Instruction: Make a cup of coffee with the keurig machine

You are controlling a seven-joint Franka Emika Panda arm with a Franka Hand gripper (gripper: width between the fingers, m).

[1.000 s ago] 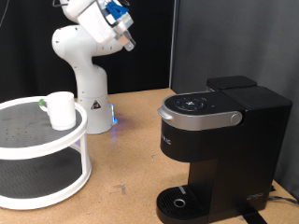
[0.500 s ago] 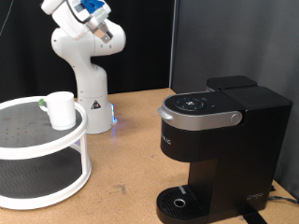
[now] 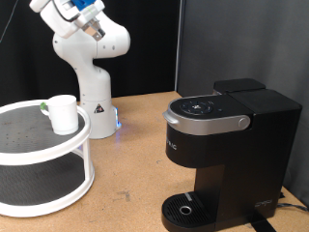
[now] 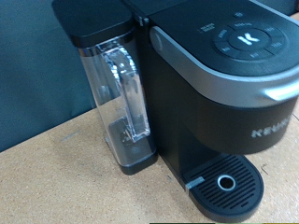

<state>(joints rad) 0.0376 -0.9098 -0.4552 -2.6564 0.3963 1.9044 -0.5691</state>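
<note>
The small white cup point(image 3: 64, 113) stands upright on the top tier of a round white rack point(image 3: 29, 145) at the exterior view's left. The black keurig machine point(image 3: 227, 145) stands at the right with its silver-handled lid down and nothing on its round drip tray point(image 3: 185, 208). My gripper point(image 3: 92, 27) hangs high at the top left, above and behind the cup, touching nothing. The wrist view shows the keurig machine point(image 4: 224, 84), its clear water tank point(image 4: 117, 103) and its drip tray point(image 4: 226, 183), but none of my fingers.
The arm's white base point(image 3: 92, 97) stands on the wooden table point(image 3: 135, 164) just behind the rack. A small green thing point(image 3: 43, 106) is on the cup's handle. A black curtain point(image 3: 222, 39) closes off the back.
The arm has swung the gripper towards the exterior view's left and upward, from above the table's middle to above the rack. The cup and the machine have not moved.
</note>
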